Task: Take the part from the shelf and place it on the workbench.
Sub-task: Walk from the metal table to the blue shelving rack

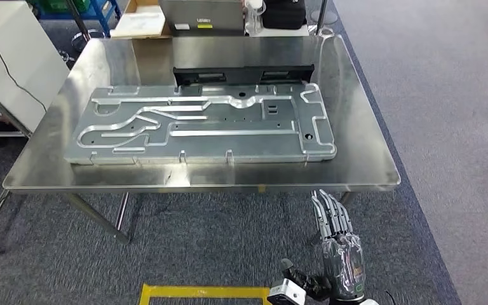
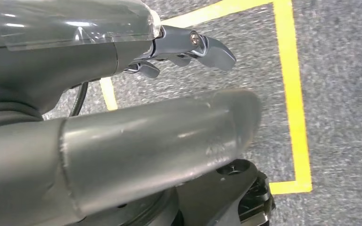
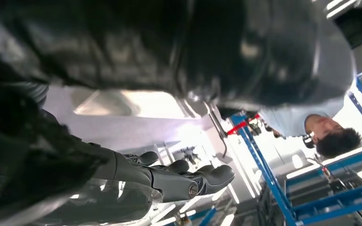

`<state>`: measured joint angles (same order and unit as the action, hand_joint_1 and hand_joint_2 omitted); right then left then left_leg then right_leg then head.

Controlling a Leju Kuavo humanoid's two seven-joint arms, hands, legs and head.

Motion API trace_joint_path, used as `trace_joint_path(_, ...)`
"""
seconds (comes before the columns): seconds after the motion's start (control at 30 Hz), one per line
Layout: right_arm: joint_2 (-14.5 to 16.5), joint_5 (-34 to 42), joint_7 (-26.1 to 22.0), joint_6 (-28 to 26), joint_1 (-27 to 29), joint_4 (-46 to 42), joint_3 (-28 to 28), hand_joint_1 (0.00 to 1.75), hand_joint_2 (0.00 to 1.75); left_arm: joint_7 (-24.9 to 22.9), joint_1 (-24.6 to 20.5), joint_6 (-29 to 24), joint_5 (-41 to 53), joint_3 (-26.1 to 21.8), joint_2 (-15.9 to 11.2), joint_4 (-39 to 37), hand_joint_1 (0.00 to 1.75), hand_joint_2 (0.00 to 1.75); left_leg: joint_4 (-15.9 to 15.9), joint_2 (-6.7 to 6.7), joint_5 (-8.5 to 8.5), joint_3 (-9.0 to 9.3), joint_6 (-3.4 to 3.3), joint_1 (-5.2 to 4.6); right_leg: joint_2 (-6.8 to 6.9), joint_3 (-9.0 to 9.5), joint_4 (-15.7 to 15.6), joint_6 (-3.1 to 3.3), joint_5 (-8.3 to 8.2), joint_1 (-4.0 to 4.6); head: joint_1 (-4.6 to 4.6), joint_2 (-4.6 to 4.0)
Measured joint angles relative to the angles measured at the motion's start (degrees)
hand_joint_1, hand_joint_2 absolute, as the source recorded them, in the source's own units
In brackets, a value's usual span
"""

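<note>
A large machined aluminium plate (image 1: pixel 203 124) with grooves lies flat on the steel workbench (image 1: pixel 368 152), filling most of its middle. A long black part (image 1: pixel 244 75) stands along the plate's far edge. My right hand (image 1: pixel 337 232) hangs below the bench's near right edge, fingers straight and pointing toward the bench, holding nothing. The right wrist view shows its dark fingers (image 3: pixel 188 181) free in the air. In the left wrist view my left hand (image 2: pixel 179 52) hangs over the carpet with nothing between its thumb (image 2: pixel 160 136) and fingers.
A white cabinet (image 1: pixel 13 57) stands left of the bench. A cardboard box (image 1: pixel 140 22) and a grey case (image 1: pixel 200 16) sit behind it. Yellow floor tape (image 1: pixel 203 293) marks a square at my feet. A person (image 3: pixel 330 136) and blue shelf frames (image 3: pixel 264 169) are nearby.
</note>
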<state>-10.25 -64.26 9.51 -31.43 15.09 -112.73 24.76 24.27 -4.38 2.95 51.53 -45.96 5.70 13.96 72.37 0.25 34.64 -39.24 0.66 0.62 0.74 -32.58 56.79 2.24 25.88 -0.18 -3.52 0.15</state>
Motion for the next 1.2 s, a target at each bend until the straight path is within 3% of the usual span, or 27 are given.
trace_joint_path(0.07,0.37,1.22,-0.42,-0.18,1.36,-0.93,-0.6,0.0,0.0,0.07,-0.03,-0.04,-0.32,-0.22,-0.03,0.17,0.0,0.0,1.57,0.0,-2.68,2.02,0.12,0.02,0.03,-2.55,0.7,-0.28,-1.44,-0.01,0.0,0.0)
trace_joint_path(0.1,0.68,3.11,-1.02,-0.59,2.17,-1.36,-1.03,0.0,0.0,0.11,-0.06,-0.08,-0.65,-0.44,-0.05,0.28,0.0,0.0,-0.41,-0.01,-4.4,4.46,0.06,0.03,0.03,-3.7,1.14,-0.47,-2.05,-0.02,0.01,0.0)
trace_joint_path(0.13,1.1,6.32,-2.13,-1.33,3.3,-1.83,-1.63,0.0,0.0,0.21,-0.11,-0.15,-1.09,-0.76,-0.07,0.46,0.0,0.0,-4.44,-0.07,-4.71,8.08,-0.08,-0.03,0.05,-4.65,1.63,-0.73,-2.59,0.03,0.01,0.0)
trace_joint_path(0.2,2.17,16.09,-5.94,-3.27,6.33,-2.54,-3.37,0.0,0.0,0.59,-0.1,-0.39,-2.09,-1.55,-0.09,0.86,0.0,0.0,-13.27,-0.26,-2.67,14.5,-0.8,-0.27,0.26,-5.63,2.27,-1.34,-3.6,0.18,0.0,0.0)
trace_joint_path(0.23,2.86,21.85,-8.48,-3.83,8.12,-2.66,-4.48,0.0,0.0,0.83,0.01,-0.54,-2.54,-2.05,-0.09,1.03,0.0,0.0,-16.07,-0.33,-1.56,16.22,-1.27,-0.44,0.39,-5.73,2.26,-1.68,-4.18,0.21,-0.01,0.0)
trace_joint_path(0.3,4.96,33.14,-14.56,-2.06,11.68,-1.96,-7.65,0.0,0.0,1.27,0.5,-0.8,-3.24,-3.19,-0.08,1.14,0.0,0.0,-17.05,-0.18,-2.13,16.03,-2.32,-0.55,0.45,-5.67,1.81,-2.33,-5.22,0.07,-0.02,0.0)
trace_joint_path(0.33,6.97,37.74,-18.12,1.02,13.25,-0.84,-10.18,0.0,0.0,1.5,0.8,-0.85,-3.43,-3.8,-0.08,1.15,0.0,0.0,-17.15,-0.01,-2.86,15.53,-2.85,-0.46,0.24,-5.92,2.08,-2.67,-4.51,-0.04,-0.03,0.0)
trace_joint_path(0.37,9.58,41.29,-21.95,5.38,14.5,0.95,-13.72,0.0,0.0,1.72,1.11,-0.89,-3.55,-4.41,-0.08,1.19,0.0,0.0,-17.28,0.22,-3.69,14.83,-3.37,-0.36,-0.02,-6.35,3.22,-3.01,-2.5,-0.15,-0.04,0.0)
trace_joint_path(0.4,12.54,43.57,-25.42,9.9,15.37,3.12,-17.82,0.0,0.0,1.93,1.38,-0.9,-3.58,-5.0,-0.08,1.22,0.0,0.0,-17.37,0.45,-4.56,13.95,-3.78,-0.27,-0.27,-6.94,5.41,-3.32,0.61,-0.33,-0.04,0.0)
trace_joint_path(0.47,17.85,46.49,-29.18,15.6,16.06,7.6,-26.42,0.0,0.0,2.23,1.69,-0.9,-3.58,-5.98,-0.07,1.27,0.0,0.0,-17.29,0.67,-6.13,11.86,-4.2,-0.38,-0.46,-7.98,12.09,-3.86,6.89,-0.59,-0.04,0.0)
trace_joint_path(0.5,19.79,48.15,-28.86,15.68,16.12,9.75,-29.87,0.0,0.0,2.34,1.8,-0.9,-3.57,-6.41,-0.04,1.28,0.0,0.0,-17.16,0.72,-6.91,10.77,-4.18,-0.45,-0.46,-8.06,15.29,-4.04,7.99,-0.69,-0.04,0.0)
trace_joint_path(0.53,21.36,50.29,-27.47,14.41,16.13,12.07,-32.82,0.0,0.0,2.45,1.91,-0.9,-3.57,-6.81,-0.03,1.28,0.0,0.0,-16.9,0.73,-7.64,9.64,-4.09,-0.48,-0.47,-7.58,17.43,-4.12,7.46,-0.73,-0.04,0.0)
trace_joint_path(0.57,22.73,52.63,-25.45,12.41,16.16,14.6,-35.11,0.0,0.0,2.54,2.04,-0.9,-3.57,-7.23,0.01,1.29,0.0,0.0,-16.52,0.73,-8.27,8.5,-3.94,-0.49,-0.47,-6.29,17.93,-4.08,5.77,-0.73,-0.04,0.0)
trace_joint_path(0.63,24.85,56.68,-20.15,7.16,16.22,19.84,-37.57,0.0,0.0,2.63,2.31,-0.96,-3.57,-8.06,0.19,1.37,0.0,0.0,-15.55,0.71,-9.29,6.48,-3.47,-0.5,-0.48,-0.83,13.37,-3.6,3.16,-0.65,-0.03,0.0)
trace_joint_path(0.7,26.52,58.76,-15.06,2.89,16.3,24.42,-38.05,0.0,0.0,2.69,2.55,-1.07,-3.57,-8.93,0.46,1.59,0.0,0.0,-14.64,0.73,-10.07,5.15,-2.83,-0.67,-0.49,5.86,4.57,-2.82,4.8,-0.34,-0.03,0.0)
trace_joint_path(0.73,27.19,59.21,-13.14,1.67,16.26,26.66,-38.05,0.0,0.0,2.72,2.61,-1.12,-3.57,-9.38,0.57,1.71,0.0,0.0,-14.41,0.81,-10.57,4.73,-2.46,-0.71,-0.51,7.77,1.45,-2.45,6.09,-0.15,-0.02,0.0)
trace_joint_path(0.8,28.34,59.8,-10.44,0.55,16.13,31.05,-38.06,0.0,0.0,2.77,2.88,-1.21,-3.56,-10.35,0.61,1.97,0.0,0.0,-14.29,0.99,-11.63,4.08,-1.67,-0.68,-0.52,8.15,-0.76,-1.66,6.54,-0.01,-0.02,0.0)
trace_joint_path(0.83,28.75,60.01,-9.55,0.26,16.08,32.95,-38.07,0.0,0.0,2.78,3.04,-1.27,-3.56,-10.82,0.63,2.09,0.0,0.0,-13.99,0.94,-11.31,3.69,-1.33,-0.56,-0.43,7.53,-0.82,-1.19,5.97,-0.05,-0.02,0.0)
trace_joint_path(0.87,29.07,60.12,-8.91,-0.01,16.09,34.45,-38.09,0.0,0.0,2.78,3.27,-1.32,-3.55,-11.2,0.67,2.2,0.0,0.0,-12.98,0.77,-9.75,3.21,-1.04,-0.45,-0.31,6.84,-0.92,-0.64,5.23,-0.13,-0.02,0.0)
trace_joint_path(0.9,29.3,60.17,-8.52,-0.19,16.11,35.58,-38.1,0.0,0.0,2.76,3.48,-1.36,-3.54,-11.49,0.72,2.28,0.0,0.0,-11.33,0.57,-7.39,2.68,-0.82,-0.32,-0.2,6.07,-1.02,-0.22,4.5,-0.22,-0.01,0.0)
trace_joint_path(0.97,29.66,60.22,-8.0,-0.5,16.09,37.16,-38.11,0.0,0.0,2.75,3.8,-1.4,-3.54,-11.96,0.83,2.52,0.0,0.0,-4.88,0.29,-0.96,1.42,-0.43,-0.16,-0.08,4.07,-0.89,0.23,2.95,0.03,-0.01,0.0)
trace_joint_path(1.0,29.78,60.23,-7.84,-0.57,16.07,37.7,-38.11,0.0,0.0,2.74,3.87,-1.4,-3.55,-12.18,0.84,2.66,0.0,0.0,-1.5,0.26,0.77,1.16,-0.28,-0.13,-0.05,2.93,-0.74,0.23,2.15,0.16,-0.01,0.0)
trace_joint_path(1.03,29.89,60.24,-7.69,-0.62,16.06,38.2,-38.1,0.0,0.0,2.74,3.9,-1.41,-3.55,-12.39,0.85,2.83,0.0,0.0,1.22,0.25,1.22,1.37,-0.18,-0.1,0.02,1.64,-0.45,0.2,1.33,0.27,-0.01,0.0)
trace_joint_path(1.1,30.06,60.25,-6.89,-0.56,15.97,39.02,-38.11,0.0,0.0,2.74,3.9,-1.42,-3.54,-12.64,0.85,3.1,0.0,0.0,0.87,0.24,-2.04,4.45,-0.3,-0.09,0.1,-0.92,0.45,0.04,0.0,0.4,-0.01,0.0)
trace_joint_path(1.13,30.13,60.28,-6.13,-0.39,15.83,39.4,-38.11,0.0,0.0,2.74,3.84,-1.42,-3.52,-12.78,0.85,3.3,0.0,0.0,-2.16,0.22,-3.48,7.43,-0.54,-0.09,0.11,-2.05,1.01,-0.09,-0.57,0.43,0.0,0.0)
trace_joint_path(1.17,30.21,60.4,-5.22,-0.07,15.66,39.79,-38.11,0.0,0.0,2.75,3.71,-1.42,-3.5,-12.97,0.85,3.49,0.0,0.0,-6.79,0.2,-3.7,11.19,-0.82,-0.2,0.08,-3.02,1.59,-0.27,-1.08,0.54,0.01,0.0)
trace_joint_path(1.2,30.26,60.59,-4.39,0.4,15.46,40.2,-38.11,0.0,0.0,2.77,3.52,-1.42,-3.45,-13.26,0.86,3.69,0.0,0.0,-11.55,0.19,-2.83,14.48,-1.18,-0.31,0.12,-3.76,2.05,-0.53,-1.6,0.65,-0.01,0.0)
